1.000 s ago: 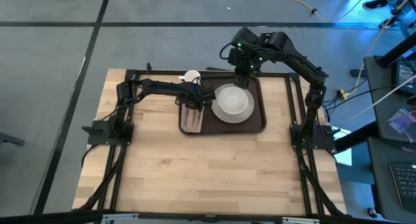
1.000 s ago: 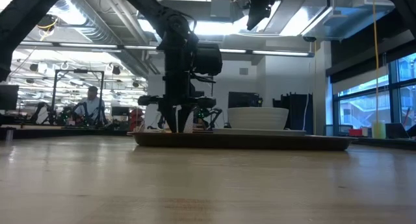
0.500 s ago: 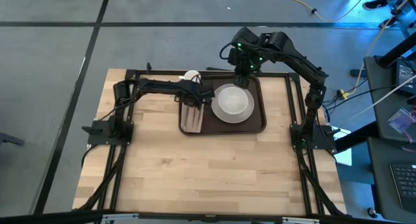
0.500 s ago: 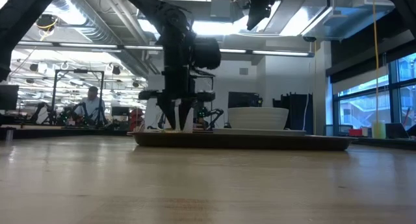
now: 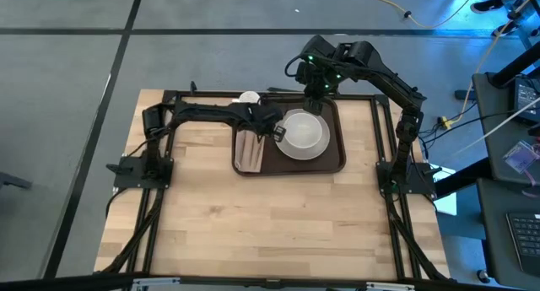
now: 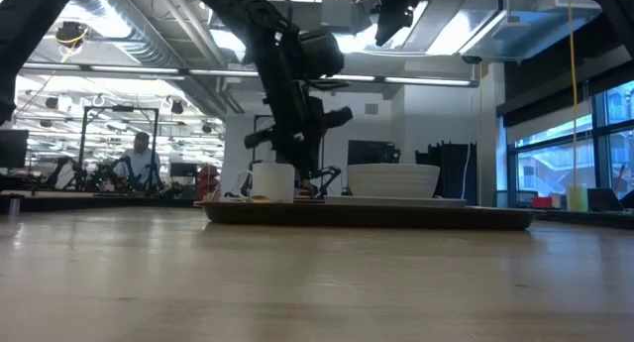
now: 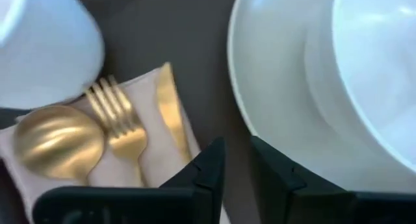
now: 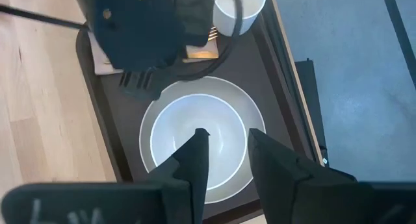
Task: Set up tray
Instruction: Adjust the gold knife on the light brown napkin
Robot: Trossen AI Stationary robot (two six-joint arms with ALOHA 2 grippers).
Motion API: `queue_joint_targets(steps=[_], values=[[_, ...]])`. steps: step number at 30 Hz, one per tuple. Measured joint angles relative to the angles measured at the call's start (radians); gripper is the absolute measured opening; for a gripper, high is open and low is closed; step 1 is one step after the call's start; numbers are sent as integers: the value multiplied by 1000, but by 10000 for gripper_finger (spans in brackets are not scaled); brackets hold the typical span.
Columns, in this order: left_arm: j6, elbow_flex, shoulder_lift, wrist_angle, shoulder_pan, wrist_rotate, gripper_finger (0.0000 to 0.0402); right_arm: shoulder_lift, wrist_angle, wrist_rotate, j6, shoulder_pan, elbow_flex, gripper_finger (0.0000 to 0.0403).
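Sitting at the table's far centre, the dark brown rectangular tray [image 5: 289, 162] is lying flat, long axis left to right. The left gripper [image 7: 235, 160], nearly closed and empty, is hovering between gold cutlery [image 7: 110, 130] and white bowl [image 5: 303, 132]; it should lift clear without nudging either. The right gripper [image 8: 225, 152], slightly parted and empty, is waiting above the bowl.

No legible txt, labels, nos. or signs

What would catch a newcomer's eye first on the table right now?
The dark brown rectangular tray at the table's far edge, holding a white bowl on a white plate. Beside the plate, gold cutlery lies on a tan-pink napkin, a white cup behind it. The left gripper hangs between napkin and plate; the right gripper hovers above the tray's far rim.
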Motion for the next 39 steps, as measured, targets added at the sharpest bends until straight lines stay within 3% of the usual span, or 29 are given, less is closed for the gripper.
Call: queue_joint_targets(steps=[15,22,39], values=[[-10,1,68,-29,10,9,21,0,14,0,53,0,0,110],[5,0,79,-42,19,-8,19,0,28,0,55,0,0,110],[33,0,95,8,34,86,19,0,28,0,59,1,0,110]])
